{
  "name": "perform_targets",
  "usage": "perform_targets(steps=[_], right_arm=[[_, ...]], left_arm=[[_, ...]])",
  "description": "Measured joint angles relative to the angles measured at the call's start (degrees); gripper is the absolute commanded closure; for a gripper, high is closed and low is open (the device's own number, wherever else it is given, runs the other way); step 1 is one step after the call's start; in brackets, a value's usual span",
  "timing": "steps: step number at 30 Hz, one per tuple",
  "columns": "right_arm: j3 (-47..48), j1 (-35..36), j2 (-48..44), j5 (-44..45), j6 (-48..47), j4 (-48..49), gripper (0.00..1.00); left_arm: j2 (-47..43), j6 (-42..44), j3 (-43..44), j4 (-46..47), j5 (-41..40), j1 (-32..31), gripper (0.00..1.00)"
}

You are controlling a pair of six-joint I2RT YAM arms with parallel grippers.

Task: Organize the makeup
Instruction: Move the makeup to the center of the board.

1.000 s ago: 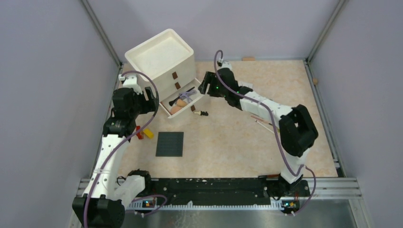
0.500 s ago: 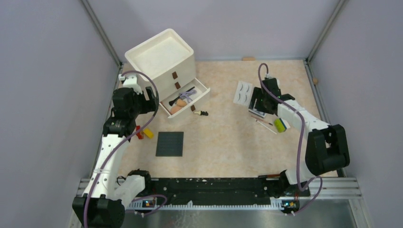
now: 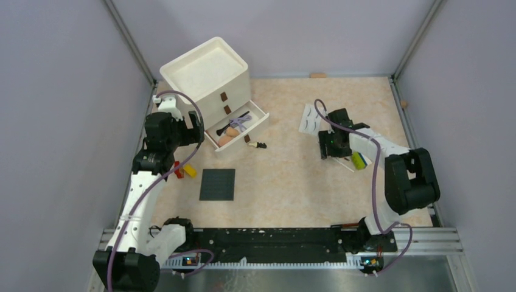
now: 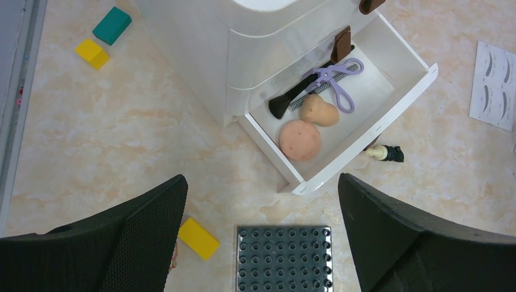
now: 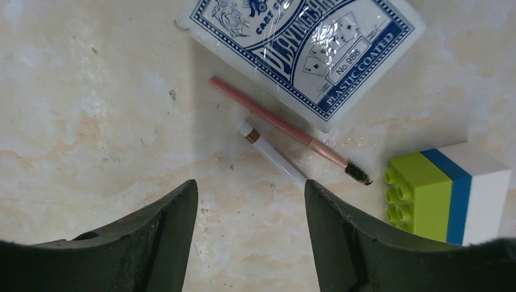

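Observation:
The white drawer unit (image 3: 207, 79) has its bottom drawer (image 4: 398, 100) pulled out. In it lie a round peach puff (image 4: 299, 139), a peach sponge (image 4: 320, 112), a purple lash curler (image 4: 334, 79) and a dark brush (image 4: 291, 100). A small dark-and-cream tube (image 4: 384, 153) lies on the table by the drawer's front. The white eyelash card (image 3: 310, 118) lies at centre right. My right gripper (image 5: 251, 185) is open just short of a pink spoolie brush (image 5: 286, 128) and a thin clear stick (image 5: 272, 152). My left gripper (image 4: 263, 179) hangs open and empty, high above the table before the drawer.
A pack of playing cards (image 5: 304, 48) lies beside the spoolie, and a green, blue and white brick (image 5: 450, 194) sits to its right. The dark studded plate (image 4: 283, 258) is below the left gripper, with a yellow brick (image 4: 198, 238) and a red brick (image 4: 112, 25) nearby.
My right arm has swung from the open drawer to the right side of the table and now sits over the thin brushes. The left arm has stayed in place.

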Motion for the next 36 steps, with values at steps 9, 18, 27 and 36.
perform_targets(steps=[9, 18, 27, 36], right_arm=[[0.9, 0.0, 6.2, -0.5, -2.8, 0.1, 0.37], [1.2, -0.8, 7.0, -1.7, -3.7, 0.3, 0.53], [1.9, -1.2, 7.8, -2.6, -4.2, 0.9, 0.75], [1.9, -1.3, 8.0, -4.9, -4.1, 2.5, 0.98]], left_arm=[[0.0, 0.0, 0.0, 0.0, 0.0, 0.0, 0.01], [0.0, 0.0, 0.0, 0.0, 0.0, 0.0, 0.01], [0.4, 0.0, 0.0, 0.0, 0.0, 0.0, 0.01], [0.4, 0.0, 0.0, 0.0, 0.2, 0.0, 0.01]])
